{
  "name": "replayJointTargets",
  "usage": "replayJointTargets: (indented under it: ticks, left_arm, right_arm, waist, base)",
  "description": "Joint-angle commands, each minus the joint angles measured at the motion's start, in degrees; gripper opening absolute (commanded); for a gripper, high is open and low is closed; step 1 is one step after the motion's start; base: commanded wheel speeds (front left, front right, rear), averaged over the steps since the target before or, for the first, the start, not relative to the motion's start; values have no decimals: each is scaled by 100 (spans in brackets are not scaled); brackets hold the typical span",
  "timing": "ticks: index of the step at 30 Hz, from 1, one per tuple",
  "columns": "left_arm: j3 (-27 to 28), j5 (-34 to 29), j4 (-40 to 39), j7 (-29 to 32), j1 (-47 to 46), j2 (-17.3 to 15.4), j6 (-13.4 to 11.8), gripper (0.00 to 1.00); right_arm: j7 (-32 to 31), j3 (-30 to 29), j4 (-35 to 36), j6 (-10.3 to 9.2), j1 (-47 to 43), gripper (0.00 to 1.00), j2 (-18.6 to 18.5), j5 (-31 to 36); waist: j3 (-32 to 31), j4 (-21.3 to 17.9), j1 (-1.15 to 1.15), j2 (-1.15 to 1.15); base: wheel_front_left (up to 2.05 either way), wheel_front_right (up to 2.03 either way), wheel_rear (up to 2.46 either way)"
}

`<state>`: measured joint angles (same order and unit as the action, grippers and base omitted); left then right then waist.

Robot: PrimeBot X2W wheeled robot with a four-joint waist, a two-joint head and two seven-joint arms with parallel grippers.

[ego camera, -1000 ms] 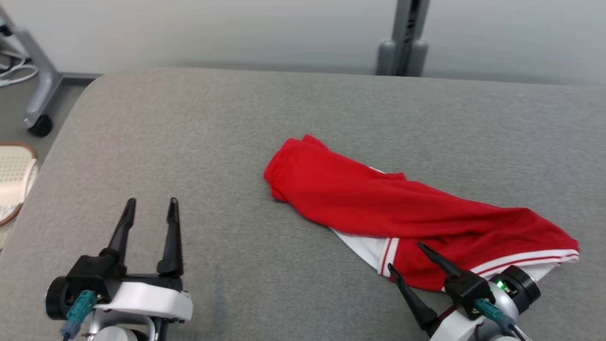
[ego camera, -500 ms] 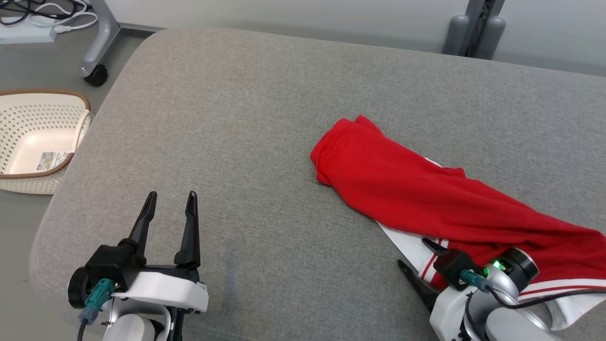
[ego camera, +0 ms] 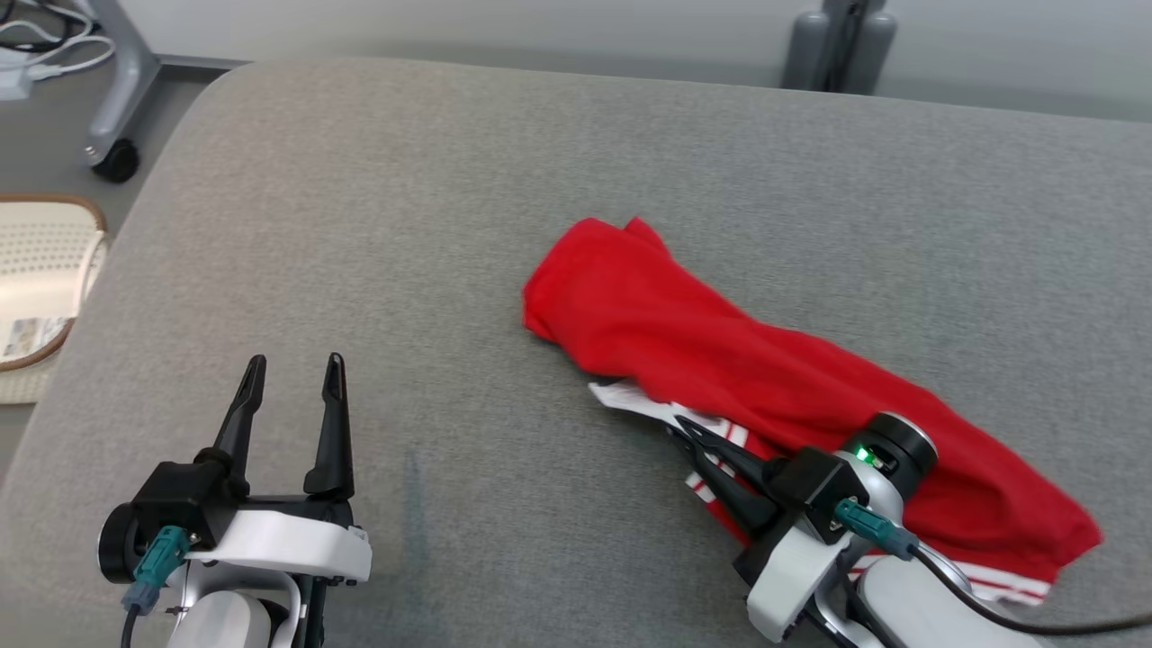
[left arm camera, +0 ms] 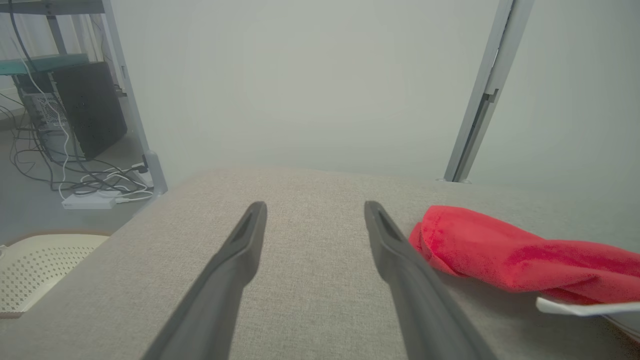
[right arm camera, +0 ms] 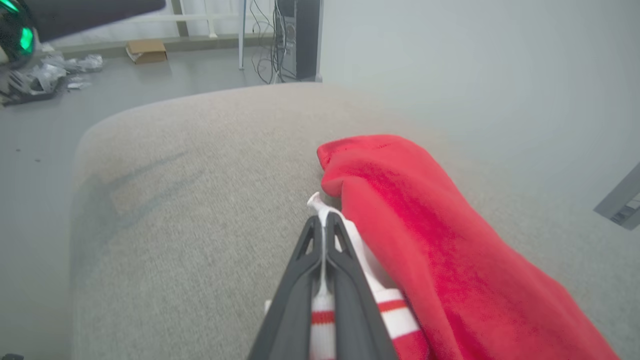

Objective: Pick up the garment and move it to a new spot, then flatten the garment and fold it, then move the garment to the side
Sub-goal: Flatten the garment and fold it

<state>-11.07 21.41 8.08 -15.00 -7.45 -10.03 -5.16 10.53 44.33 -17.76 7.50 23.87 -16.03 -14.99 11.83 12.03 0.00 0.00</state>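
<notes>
The right wrist view gives us what the head view shows too: the right fingers point(right arm camera: 295, 290) pressed together, pinching the white striped hem of the red garment point(ego camera: 810, 396), which lies on the grey counter point(ego camera: 450, 225). The left fingers point(left arm camera: 235, 265) stand spread, empty, well left of the garment. In the left wrist view the garment's right end is cut off.

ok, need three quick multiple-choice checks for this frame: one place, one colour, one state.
1. The garment lies: A in a basket; B on the grey padded surface; C on the floor.
2. The hem in the right end effector is: A white with red stripes; B blue; C black.
3. The left end effector is: A shut on the garment; B shut on nothing; C open, holding nothing.
Answers: 1 B, red cloth sprawls across the grey pad. 2 A, striped white hem is pinched there. 3 C, its fingers stand apart.
</notes>
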Motion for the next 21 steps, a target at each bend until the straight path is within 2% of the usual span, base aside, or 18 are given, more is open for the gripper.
replayJointTargets:
  ticks: [1,5,7,10,15,21]
  left_arm:
    - [54,-34,-19,-24,-38,-40,32,100]
    - [116,-95,-25,-24,-70,-76,54,100]
    - [120,-98,-24,-23,-71,-77,57,100]
    - [149,-129,-14,-23,-65,-102,60,100]
    - [154,-148,-17,-24,-41,-110,71,100]
    - [142,-161,15,-24,-61,-134,84,100]
  right_arm:
    - [117,60,348,1,90,0,-90,-83]
    - [287,103,1170,1,173,0,-220,-196]
    - [335,72,1368,1,159,0,-235,-286]
    - [431,-283,1895,1,-26,0,-206,-762]
    - [476,-1512,2406,2,-471,0,-132,-1454]
    - [469,-2906,2211,2,-1209,0,25,-1717]
  waist:
    - [-24,-193,0,0]
    - [-53,-419,0,0]
    - [-62,-465,0,0]
    - [-90,-589,0,0]
    - [-112,-727,0,0]
    - [-124,-803,0,0]
  base:
    - [0,0,0]
    - [0,0,0]
    - [0,0,0]
    - [0,0,0]
    - [0,0,0]
    - [0,0,0]
